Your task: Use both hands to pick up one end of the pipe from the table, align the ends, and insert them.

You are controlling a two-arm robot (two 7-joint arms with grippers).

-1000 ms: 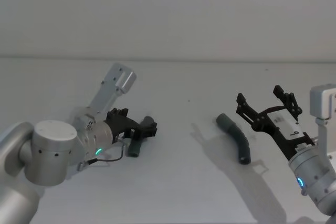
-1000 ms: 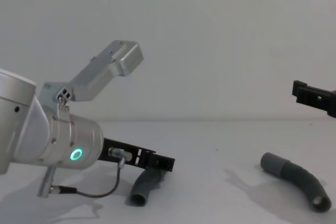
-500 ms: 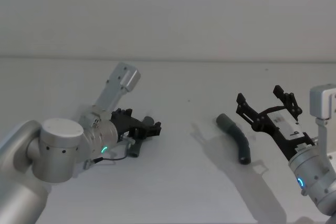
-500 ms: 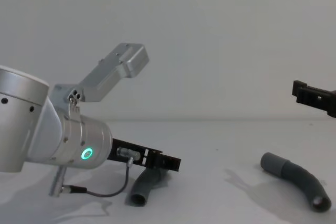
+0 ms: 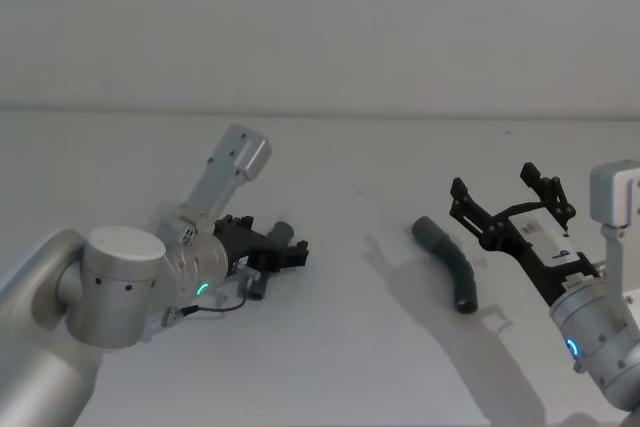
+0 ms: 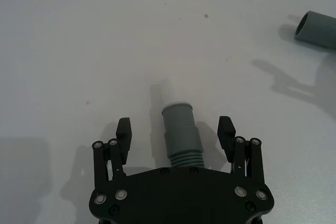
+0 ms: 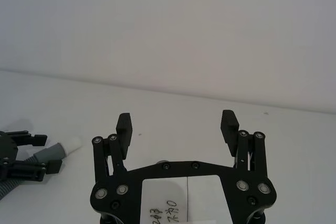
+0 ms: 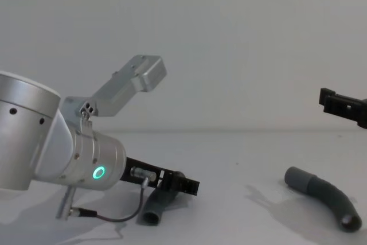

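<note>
Pipe found in two separate pieces, lying well apart on the table (image 5: 350,357).

Left pipe piece (image 6: 179,132) lies on the left side of the table. In the chest view its near end rests on the surface. Its white tip (image 6: 166,91) points away from the left arm, toward the right side. A grey sleeve sits behind the tip, with ribbing behind that.

Left gripper (image 5: 281,252) is low over this piece, close to the table. Its fingers (image 6: 124,130) are spread and stand one on each side of the grey sleeve. The left wrist view shows a gap between each finger and the pipe, so nothing is clamped. A green ring light (image 8: 100,172) glows on the left arm.

Right pipe piece (image 5: 452,263) lies flat on the right side of the table, curving from far-left to near-right. Its sleeve mouth (image 6: 314,27) shows at the edge of the left wrist view, facing the left piece.

Right gripper (image 5: 494,181) is held above the table, just right of the right pipe piece. Its fingers (image 7: 124,121) are wide apart and hold nothing. It is not touching the pipe.
</note>
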